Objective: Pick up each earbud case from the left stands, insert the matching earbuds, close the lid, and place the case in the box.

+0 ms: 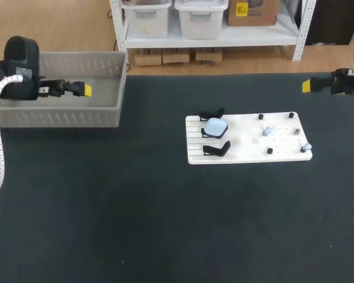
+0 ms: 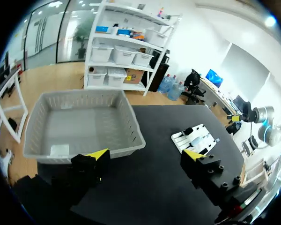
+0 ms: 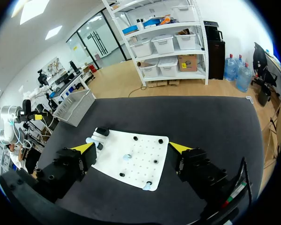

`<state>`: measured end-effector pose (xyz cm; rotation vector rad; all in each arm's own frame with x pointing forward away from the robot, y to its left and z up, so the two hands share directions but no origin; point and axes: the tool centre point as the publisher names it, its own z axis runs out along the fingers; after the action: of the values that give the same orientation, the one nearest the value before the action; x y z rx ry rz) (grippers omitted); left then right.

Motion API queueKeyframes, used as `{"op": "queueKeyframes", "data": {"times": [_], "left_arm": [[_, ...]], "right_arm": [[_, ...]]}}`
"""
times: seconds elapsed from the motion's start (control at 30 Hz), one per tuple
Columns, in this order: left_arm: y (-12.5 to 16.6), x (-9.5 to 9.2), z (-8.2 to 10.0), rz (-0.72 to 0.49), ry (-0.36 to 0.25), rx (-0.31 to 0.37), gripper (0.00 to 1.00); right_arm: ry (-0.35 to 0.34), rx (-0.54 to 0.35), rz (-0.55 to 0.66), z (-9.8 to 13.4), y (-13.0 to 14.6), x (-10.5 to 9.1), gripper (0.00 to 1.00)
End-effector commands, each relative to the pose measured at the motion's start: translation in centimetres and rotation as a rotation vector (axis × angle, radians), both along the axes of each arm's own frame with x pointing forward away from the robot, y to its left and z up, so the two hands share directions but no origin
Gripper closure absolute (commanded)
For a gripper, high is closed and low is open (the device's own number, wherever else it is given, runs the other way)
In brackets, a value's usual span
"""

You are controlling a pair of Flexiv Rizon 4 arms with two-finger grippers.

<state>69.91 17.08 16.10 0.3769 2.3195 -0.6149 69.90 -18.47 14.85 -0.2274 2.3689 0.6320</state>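
Note:
A pale blue earbud case [image 1: 215,126] sits shut on the middle of three black stands at the left end of a white pegboard [image 1: 283,154]. The other two stands [image 1: 212,113] [image 1: 217,148] hold nothing. Two small pale earbuds [image 1: 267,131] [image 1: 307,145] rest among black pegs on the board's right half. My left gripper [image 1: 85,89] hangs open over the grey box [image 1: 106,65], nothing between its fingers. My right gripper [image 1: 307,85] is open and empty beyond the board's far right corner. In the right wrist view the board [image 3: 140,147] lies under my right gripper [image 3: 131,149].
The grey slatted box [image 2: 131,117] stands at the table's far left, with a small white slip [image 2: 60,150] on its floor. Under my left gripper [image 2: 145,154] is the box's near wall and black table top. The board [image 2: 196,138] lies off to its right.

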Motion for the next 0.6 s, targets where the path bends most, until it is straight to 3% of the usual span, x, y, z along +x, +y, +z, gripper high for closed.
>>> {"op": "queueKeyframes", "data": {"times": [0.03,0.3,0.6], "left_arm": [[0.4,-0.7,0.0,-0.173,-0.152,-0.062,0.0],[-0.5,-0.6,1.3,-0.483,-0.337,-0.057,0.0],[-4.1,-0.3,1.6,-0.828,-0.403,-0.039,0.0]], "right_arm": [[0.001,-0.002,-0.001,0.0,0.0,0.0,0.0],[0.001,-0.002,-0.001,0.0,0.0,0.0,0.0],[0.001,-0.002,-0.001,0.0,0.0,0.0,0.0]]}}
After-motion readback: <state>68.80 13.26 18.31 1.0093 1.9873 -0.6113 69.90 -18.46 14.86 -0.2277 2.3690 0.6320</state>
